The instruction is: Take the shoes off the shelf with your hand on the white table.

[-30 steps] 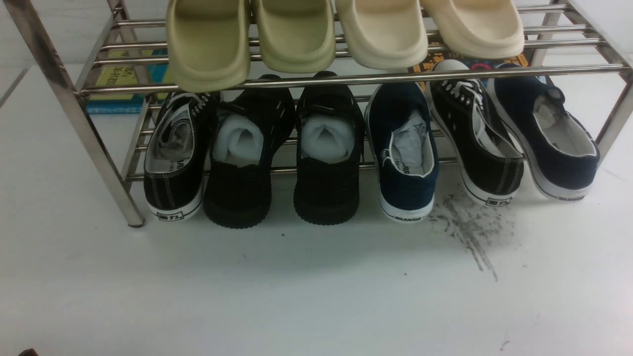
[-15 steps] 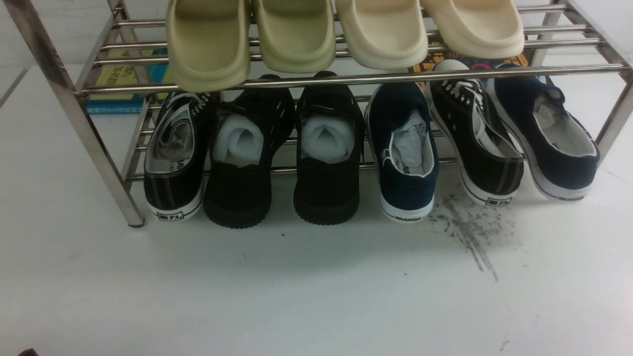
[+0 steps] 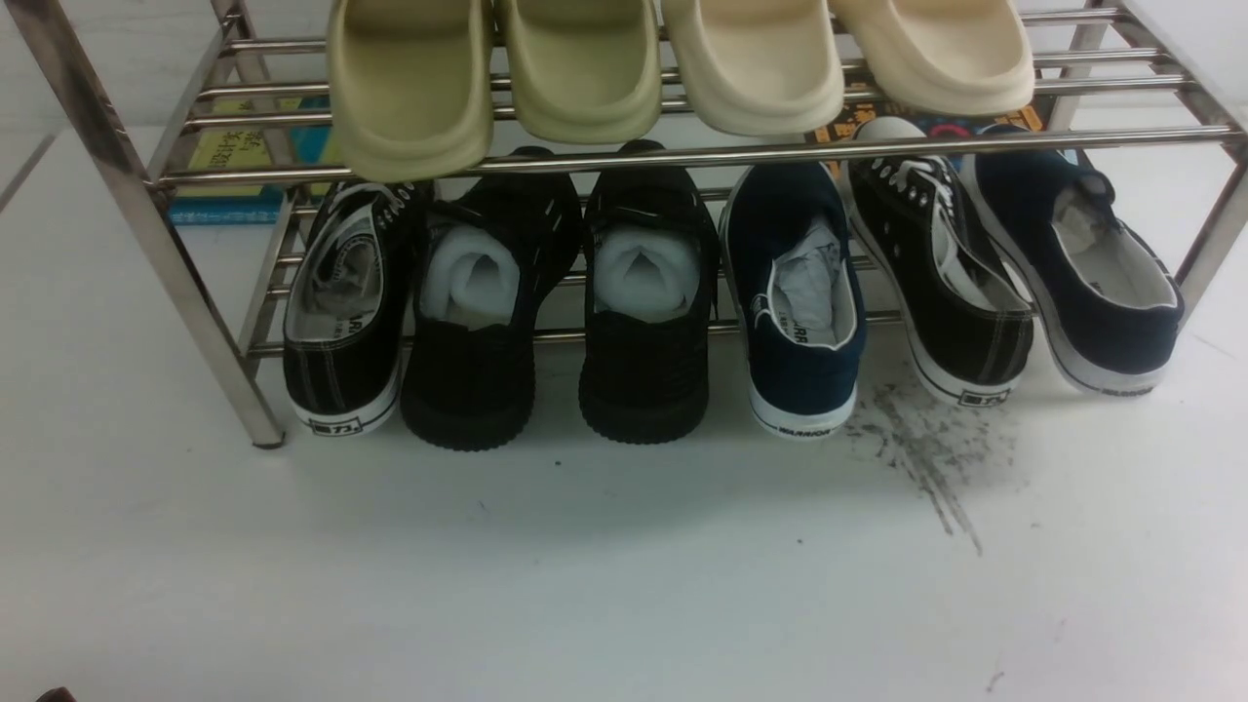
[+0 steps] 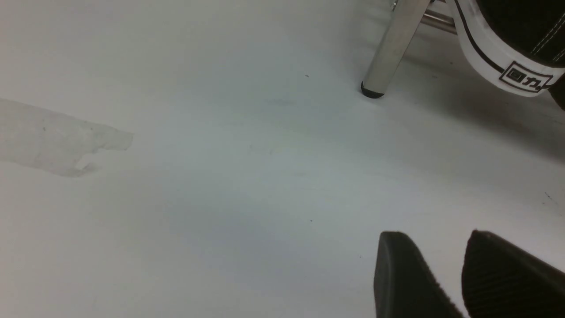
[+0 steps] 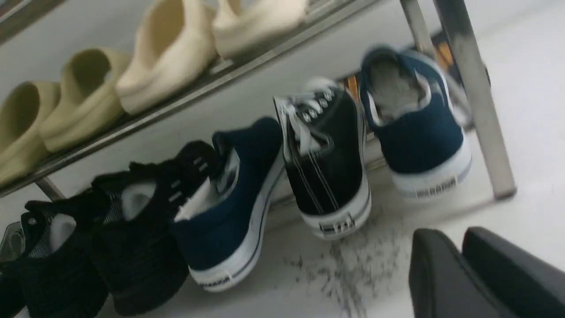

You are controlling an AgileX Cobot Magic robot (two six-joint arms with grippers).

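A: Right hand (image 5: 463, 240): fingers almost together, empty, well above the worktop (image 3: 624, 585) beside the scuffs (image 5: 353, 269). Left hand (image 4: 446, 240): narrow gap, empty.
B: Shoes (image 3: 799, 292)?
A: Both navy ones on the shelf (image 3: 146, 244), lower tier, with a black lace-up sneaker (image 3: 941, 263) between them.
B: Risk?
A: Too closed to take a heel. It may nudge the sneaker or strike the upper rail (image 3: 877, 146).

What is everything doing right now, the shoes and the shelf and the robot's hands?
Blue shoes: on the bottom tier, paper inside, untouched.
Black shoes: on the bottom tier, heels toward the robot.
Slippers: on the top tier.
Shelf: upright on the table.
Left gripper: slightly open, empty.
Right gripper: fingers together, empty.
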